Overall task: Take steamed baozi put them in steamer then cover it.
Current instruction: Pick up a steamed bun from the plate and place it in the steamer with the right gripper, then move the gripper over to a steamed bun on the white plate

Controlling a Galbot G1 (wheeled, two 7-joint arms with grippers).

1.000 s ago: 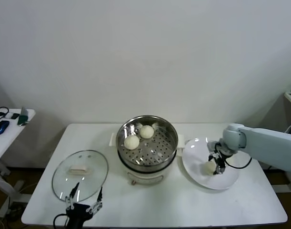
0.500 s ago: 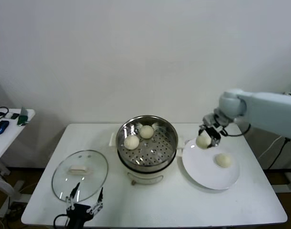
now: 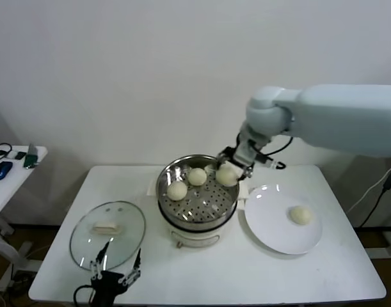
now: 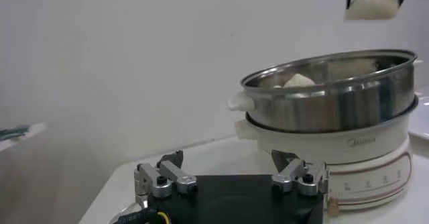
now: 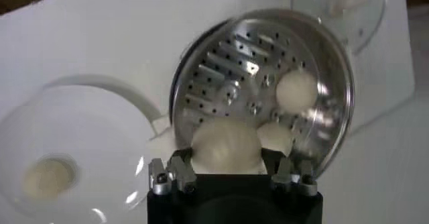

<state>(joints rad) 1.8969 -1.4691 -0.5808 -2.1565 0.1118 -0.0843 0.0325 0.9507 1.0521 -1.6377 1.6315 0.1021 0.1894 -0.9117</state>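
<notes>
While my right gripper (image 3: 228,171) clamps a baozi (image 3: 226,175) above the steamer (image 3: 197,192) at the counter's rear centre, clear of its rim for lowering, my left gripper (image 3: 112,277) waits open near the front-left edge.

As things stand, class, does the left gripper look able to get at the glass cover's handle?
Probably yes. The left gripper sits open at the table's near edge, just short of the cover, whose handle lies bare with nothing between them.
</notes>
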